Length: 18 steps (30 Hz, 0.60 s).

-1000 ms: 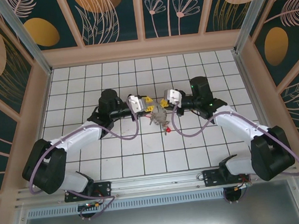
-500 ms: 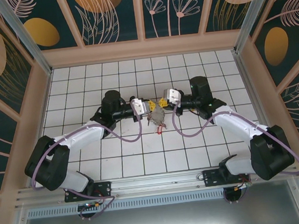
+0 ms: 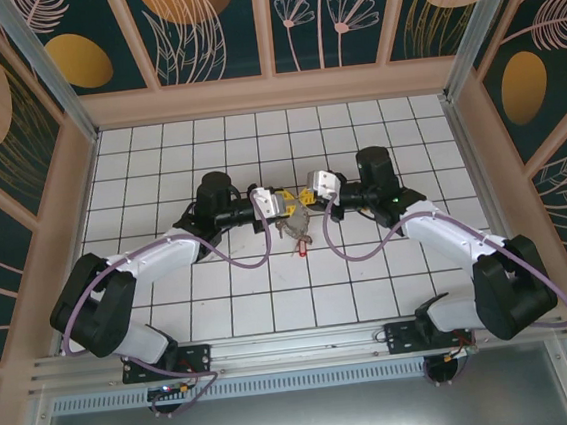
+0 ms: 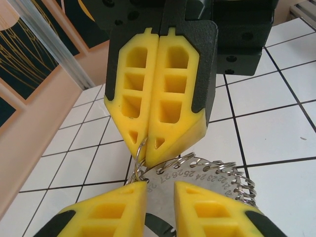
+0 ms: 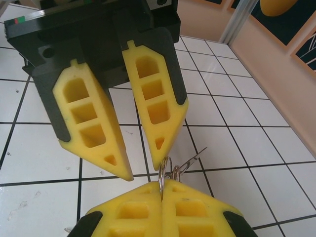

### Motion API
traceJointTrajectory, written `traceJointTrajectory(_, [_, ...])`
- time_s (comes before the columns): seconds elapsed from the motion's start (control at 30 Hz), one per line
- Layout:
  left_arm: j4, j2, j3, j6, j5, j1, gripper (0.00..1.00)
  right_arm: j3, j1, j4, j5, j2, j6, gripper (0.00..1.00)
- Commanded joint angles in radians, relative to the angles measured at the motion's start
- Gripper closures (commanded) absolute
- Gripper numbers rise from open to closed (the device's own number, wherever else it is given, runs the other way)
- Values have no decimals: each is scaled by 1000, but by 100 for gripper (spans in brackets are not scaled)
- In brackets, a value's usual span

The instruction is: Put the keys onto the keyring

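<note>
White-tiled worktop (image 3: 160, 184), centre: my right tool (image 5: 162, 186) is pinched shut on a wire loop (image 5: 165, 170) of the round silvery numbered keyring (image 4: 212, 180). My left tool (image 4: 160, 184) stands slightly parted beside it, empty.

- Two robot arms: the left arm (image 3: 157, 253) and the right arm (image 3: 447, 237).
- Two grippers: the left gripper (image 3: 283, 204) and the right gripper (image 3: 305, 196).
- Four yellow fingers (image 4: 133, 98), two on each gripper.
- One keyring (image 4: 207, 180), a silvery disc stamped with numbers and fringed with small loops.
- One thin wire ring (image 5: 164, 176).
- One red tag (image 3: 302, 252).
- Keys: bunched too tightly to count.
</note>
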Motion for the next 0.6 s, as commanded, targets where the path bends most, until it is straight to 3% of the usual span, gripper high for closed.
traceJointTrajectory(0.0, [41, 6, 11, -22, -23, -9, 75, 3, 34, 32, -41, 6, -25, 100])
traceJointTrajectory(0.2, [110, -2, -21, -78, -60, -8, 71, -17, 48, 29, 26, -10, -62, 100])
traceJointTrajectory(0.57, [147, 5, -27, -97, -24, -8, 68, -20, 71, 18, 74, -18, -65, 100])
